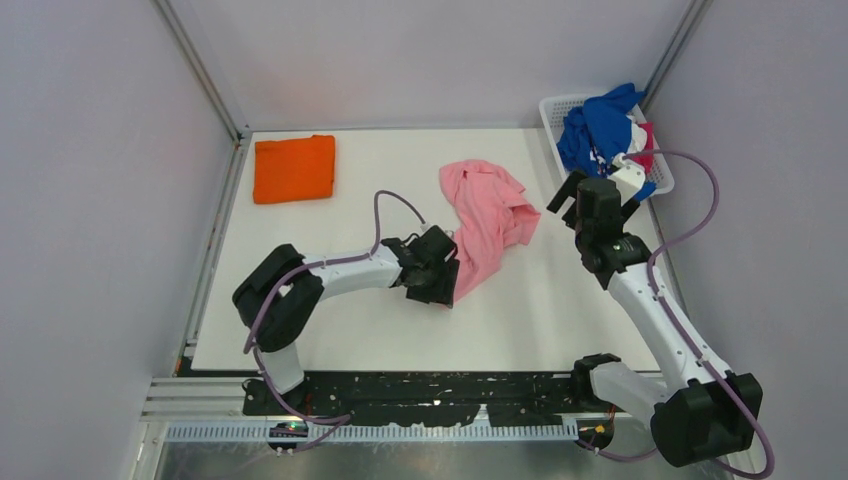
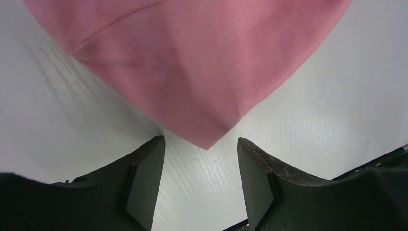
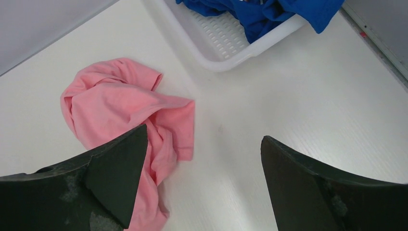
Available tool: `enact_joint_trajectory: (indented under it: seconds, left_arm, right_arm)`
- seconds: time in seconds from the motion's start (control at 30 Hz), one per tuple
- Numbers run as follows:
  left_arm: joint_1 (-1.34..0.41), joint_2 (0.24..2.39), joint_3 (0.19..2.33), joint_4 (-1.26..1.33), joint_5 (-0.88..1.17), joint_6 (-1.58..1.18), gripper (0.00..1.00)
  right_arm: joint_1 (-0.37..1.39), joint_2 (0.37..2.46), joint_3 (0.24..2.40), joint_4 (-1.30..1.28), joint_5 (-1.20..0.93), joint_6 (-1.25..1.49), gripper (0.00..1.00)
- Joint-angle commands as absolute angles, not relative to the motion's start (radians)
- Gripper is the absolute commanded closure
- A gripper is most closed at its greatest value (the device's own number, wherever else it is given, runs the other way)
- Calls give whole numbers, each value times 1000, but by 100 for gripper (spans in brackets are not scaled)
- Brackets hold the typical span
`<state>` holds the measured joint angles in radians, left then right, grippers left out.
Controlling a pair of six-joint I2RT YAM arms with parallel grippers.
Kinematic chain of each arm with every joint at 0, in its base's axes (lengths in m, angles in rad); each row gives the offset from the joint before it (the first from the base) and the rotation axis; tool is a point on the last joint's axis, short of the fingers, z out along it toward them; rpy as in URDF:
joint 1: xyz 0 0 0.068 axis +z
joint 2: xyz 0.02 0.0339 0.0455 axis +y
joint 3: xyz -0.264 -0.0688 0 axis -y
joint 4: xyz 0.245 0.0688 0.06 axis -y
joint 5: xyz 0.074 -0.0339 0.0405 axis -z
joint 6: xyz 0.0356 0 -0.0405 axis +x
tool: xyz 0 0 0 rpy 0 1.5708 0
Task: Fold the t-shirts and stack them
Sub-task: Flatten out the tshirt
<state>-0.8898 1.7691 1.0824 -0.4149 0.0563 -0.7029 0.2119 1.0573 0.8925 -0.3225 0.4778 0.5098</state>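
Top external | crumpled pink tee (image 1: pixel 487 215) | left jaws parted at its pointed corner | right jaws wide apart

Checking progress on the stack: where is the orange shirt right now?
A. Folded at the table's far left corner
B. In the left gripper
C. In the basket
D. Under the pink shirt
A: the orange shirt lies folded flat near the far left corner of the table, apart from the pink shirt and the basket.
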Motion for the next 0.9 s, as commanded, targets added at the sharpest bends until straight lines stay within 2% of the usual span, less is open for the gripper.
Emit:
enact_joint_trajectory:
  seconds: [0.0,0.13,0.27,0.37,0.4,0.43,0.47,0.57,0.63,0.87]
  left_arm:
    - [-934,1802,1155,-536,-58,-728,41]
    - [-954,1839,1193,-565,-77,-738,42]
    - [-962,1885,1260,-600,-80,-736,50]
    - [-971,1911,1293,-626,-91,-732,69]
    - [-971,1919,1302,-633,-92,-728,78]
    - [-969,1928,1311,-647,-103,-732,92]
    - [-964,1933,1320,-662,-113,-736,100]
    - [-929,1895,1289,-653,-132,-756,100]
    - [-873,1796,1213,-595,-113,-767,100]
    - [-579,1459,969,-514,-79,-751,100]
  right_arm:
    - [198,989,856,-291,549,520,4]
    - [191,975,830,-292,549,512,5]
    - [185,971,820,-299,540,505,4]
    - [181,963,814,-308,549,501,5]
    - [177,961,813,-312,549,501,5]
    - [175,955,806,-314,544,501,5]
    - [172,952,803,-316,540,501,5]
    - [163,937,781,-333,504,496,5]
    - [155,935,775,-357,460,487,5]
    - [144,984,748,-431,251,444,3]
